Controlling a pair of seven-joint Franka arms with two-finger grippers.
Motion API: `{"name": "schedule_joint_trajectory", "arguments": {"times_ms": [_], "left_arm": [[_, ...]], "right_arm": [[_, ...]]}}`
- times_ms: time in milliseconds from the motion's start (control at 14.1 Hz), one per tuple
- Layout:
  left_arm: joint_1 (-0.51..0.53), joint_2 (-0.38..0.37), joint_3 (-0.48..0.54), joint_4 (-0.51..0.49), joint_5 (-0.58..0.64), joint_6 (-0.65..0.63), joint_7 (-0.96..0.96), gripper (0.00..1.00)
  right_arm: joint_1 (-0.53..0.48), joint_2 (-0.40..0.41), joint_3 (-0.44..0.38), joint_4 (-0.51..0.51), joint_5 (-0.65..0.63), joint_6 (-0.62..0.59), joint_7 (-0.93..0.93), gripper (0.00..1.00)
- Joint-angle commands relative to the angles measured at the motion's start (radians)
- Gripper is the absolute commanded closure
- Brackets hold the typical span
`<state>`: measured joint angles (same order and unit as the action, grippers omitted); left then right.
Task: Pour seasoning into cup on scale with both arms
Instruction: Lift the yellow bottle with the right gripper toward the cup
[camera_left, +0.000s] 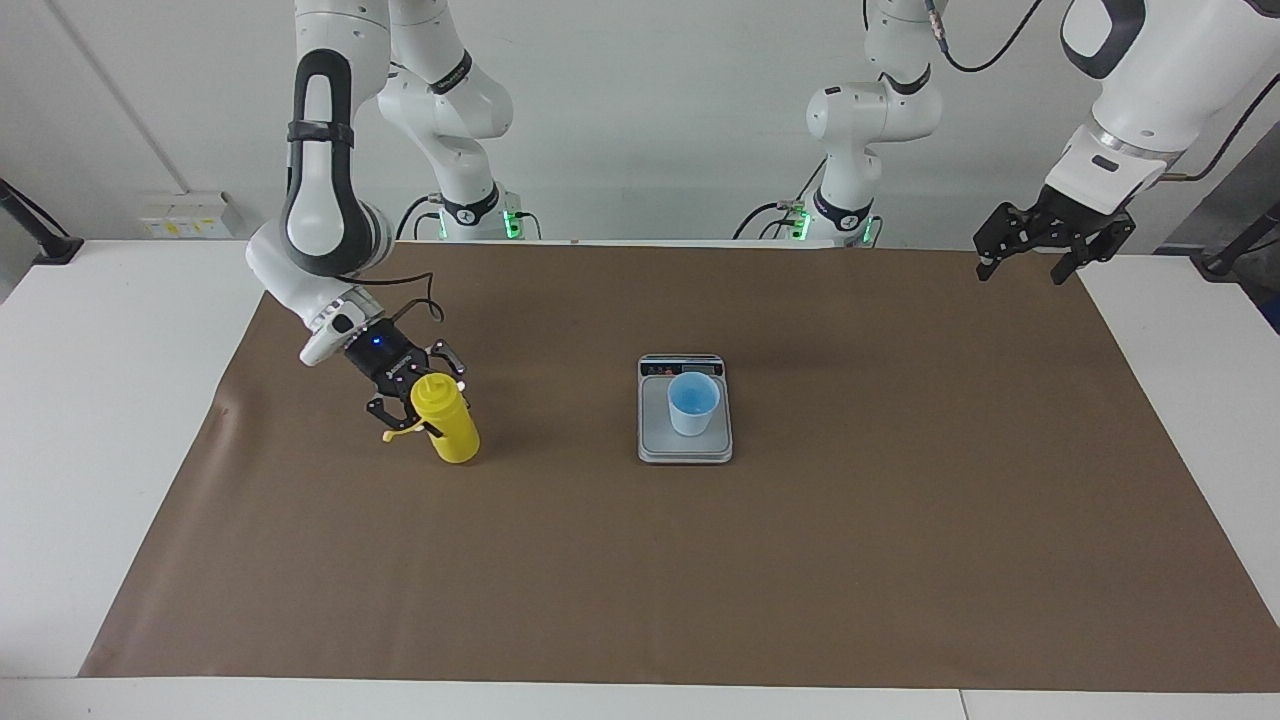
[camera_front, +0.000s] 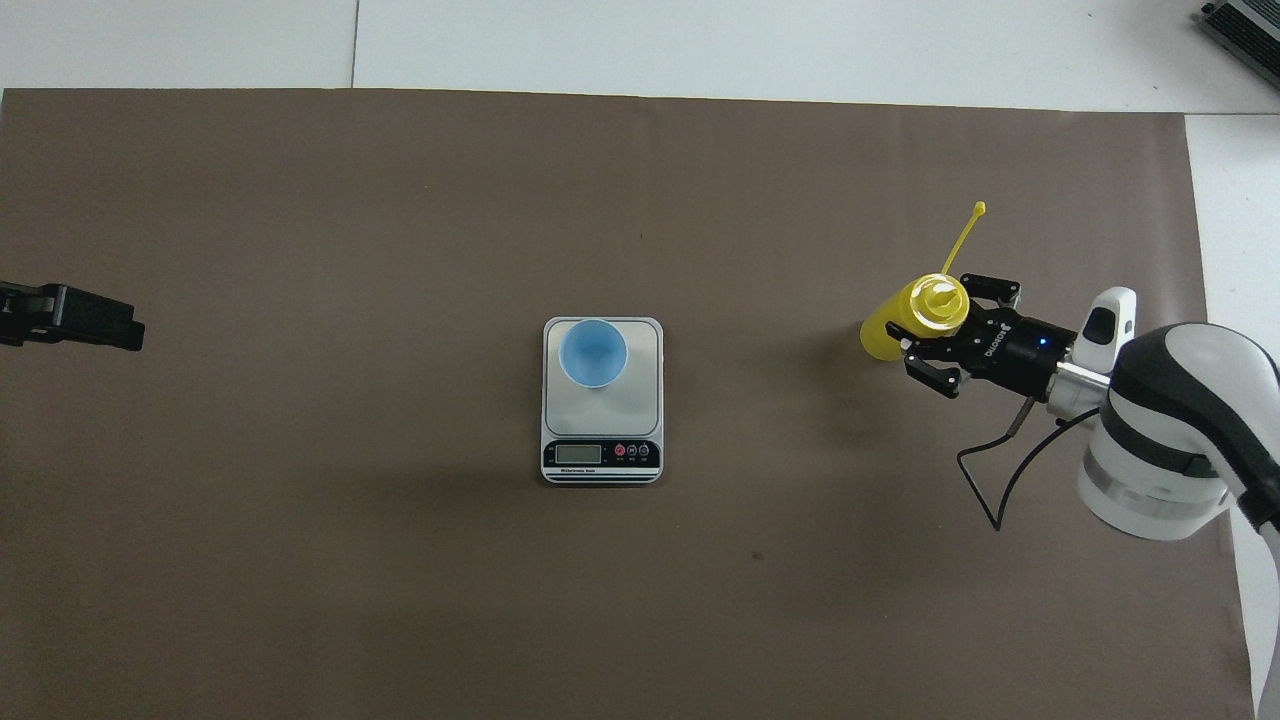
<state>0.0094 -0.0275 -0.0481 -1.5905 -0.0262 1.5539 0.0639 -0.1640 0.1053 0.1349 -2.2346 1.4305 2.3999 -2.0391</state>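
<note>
- We see the right gripper (camera_left: 415, 400) low over the brown mat (camera_left: 640, 580), its jaws set either side of the upper body of the seasoning bottle (camera_left: 448, 420); the bottle leans toward the wrist, and its tethered cap (camera_front: 980, 208) hangs free of the nozzle.
- We judge the step in hand to be securing and lifting the bottle. Done well, the fingers (camera_front: 925, 370) should close squarely below the nozzle, firmly enough to hold but not to squeeze out contents, and the lift should go straight up before any travel.
- The jaws sit narrow about the bottle and appear to touch it; we read this as a grasp, though the base seems still on the mat.
- From this gripper, the cup (camera_left: 693, 402) lies well apart toward the left arm's end, standing upright on the scale (camera_left: 685, 445), its display (camera_front: 578, 453) on the robots' edge.
- The left gripper (camera_left: 1035, 245) waits aloft, fingers spread wide, holding nothing.
</note>
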Motion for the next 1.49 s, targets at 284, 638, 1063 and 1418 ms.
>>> {"name": "schedule_joint_trajectory", "arguments": {"times_ms": [284, 638, 1063, 1418], "left_arm": [[0.014, -0.031, -0.003, -0.031, -0.012, -0.006, 0.019, 0.0], [0.014, -0.031, -0.003, -0.031, -0.012, -0.006, 0.019, 0.0], [0.014, -0.031, -0.004, -0.031, -0.012, -0.006, 0.019, 0.0], [0.015, -0.031, -0.003, -0.031, -0.012, -0.006, 0.019, 0.0]], "right_arm": [[0.142, -0.015, 0.006, 0.088, -0.108, 0.174, 0.063, 1.0], [0.262, 0.011, 0.005, 0.132, -0.439, 0.312, 0.377, 1.0], [0.351, 0.027, 0.003, 0.144, -0.882, 0.351, 0.877, 1.0], [0.405, 0.03, 0.005, 0.243, -1.567, 0.149, 1.456, 1.0]]}}
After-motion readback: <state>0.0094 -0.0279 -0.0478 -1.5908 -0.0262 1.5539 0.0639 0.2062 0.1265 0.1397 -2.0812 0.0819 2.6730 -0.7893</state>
